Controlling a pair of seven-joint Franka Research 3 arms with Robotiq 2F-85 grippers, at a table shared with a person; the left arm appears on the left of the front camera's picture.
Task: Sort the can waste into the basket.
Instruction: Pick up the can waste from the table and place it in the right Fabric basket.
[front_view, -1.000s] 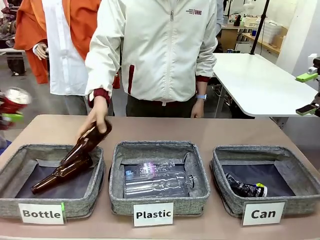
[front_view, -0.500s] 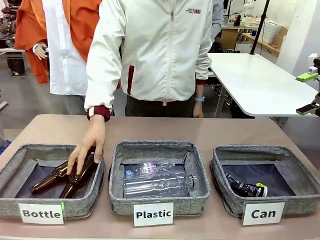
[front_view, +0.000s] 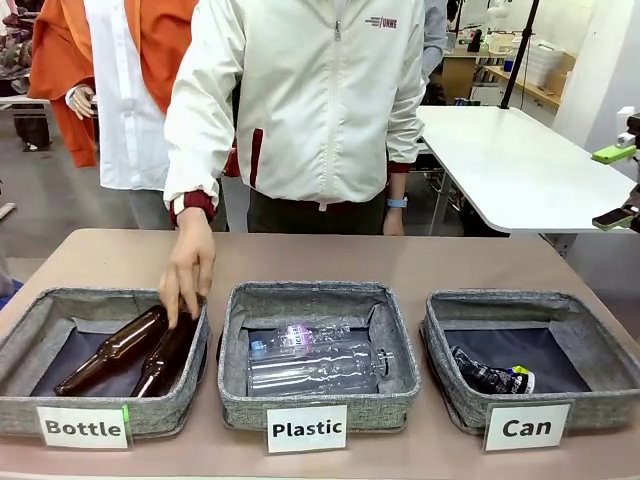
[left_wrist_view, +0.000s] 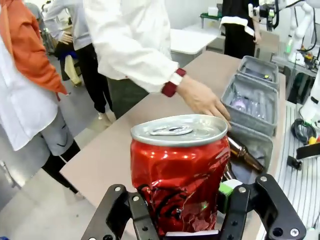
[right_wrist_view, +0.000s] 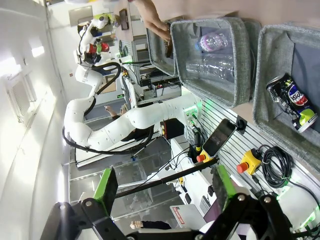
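My left gripper (left_wrist_view: 182, 212) is shut on a crushed red can (left_wrist_view: 180, 175) with a silver top, held upright off the table's left end. A dark printed can (front_view: 490, 378) lies in the grey basket (front_view: 530, 305) labelled "Can" at the right; the right wrist view shows this can (right_wrist_view: 292, 102) and basket (right_wrist_view: 262, 70) too. My right gripper (front_view: 614, 186) hangs open at the right edge, well above and beyond that basket. In its own view the right gripper (right_wrist_view: 165, 195) has nothing between its green pads (right_wrist_view: 106, 190).
A person stands at the far side, one hand (front_view: 188, 265) on a bottle in the "Bottle" basket (front_view: 30, 330), which holds two brown bottles (front_view: 115, 350). The middle "Plastic" basket (front_view: 300, 295) holds clear bottles. Bare table lies behind the baskets.
The person laid a second brown bottle in the Bottle basket and still has a hand on it. My left gripper with the red can left the front view's left edge.
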